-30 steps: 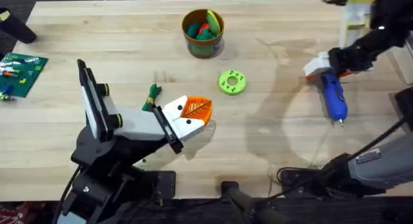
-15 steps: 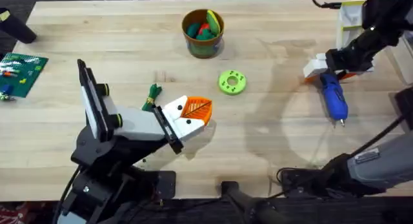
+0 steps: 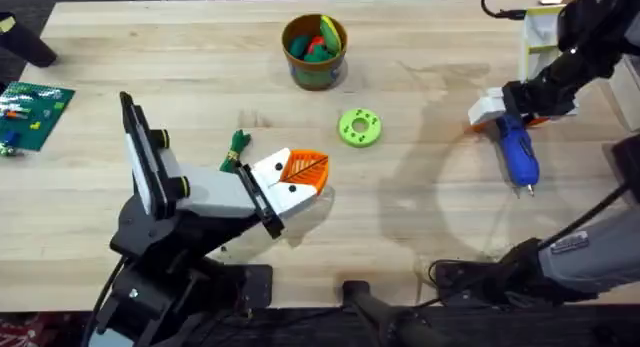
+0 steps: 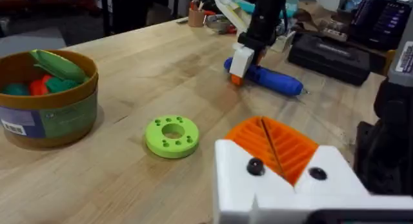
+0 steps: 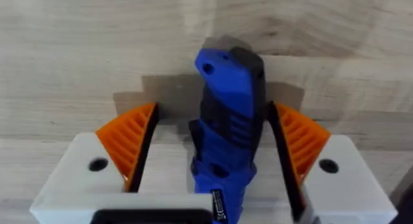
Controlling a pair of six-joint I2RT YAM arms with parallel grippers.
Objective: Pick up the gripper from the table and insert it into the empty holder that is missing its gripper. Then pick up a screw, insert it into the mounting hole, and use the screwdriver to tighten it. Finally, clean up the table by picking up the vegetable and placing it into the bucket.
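Overhead: the right gripper (image 3: 500,117) sits low over the butt end of the screwdriver (image 3: 518,155), which lies flat at the table's (image 3: 420,217) right side, bit toward the near edge. The left gripper (image 3: 295,179) rests near mid-table with its orange pads together and nothing between them. The vegetable (image 3: 238,147) lies just beside it, well apart from the bucket (image 3: 315,53) at the far side, and the green disc (image 3: 360,127) lies between them.

Left wrist: the bucket (image 4: 48,98) stands near the disc (image 4: 171,135); farther off the right gripper (image 4: 242,61) is down on the screwdriver (image 4: 274,80).

Right wrist: the pads (image 5: 129,143) stand wide open on either side of the blue body (image 5: 226,133), with visible gaps, so nothing is gripped yet.

The risk, as I judge it: closing this far back on the handle leaves the bit end heavy, so the tool may tip or swing on lifting. If the smooth rounded body sits off-centre, one pad could touch first and roll or push it aside
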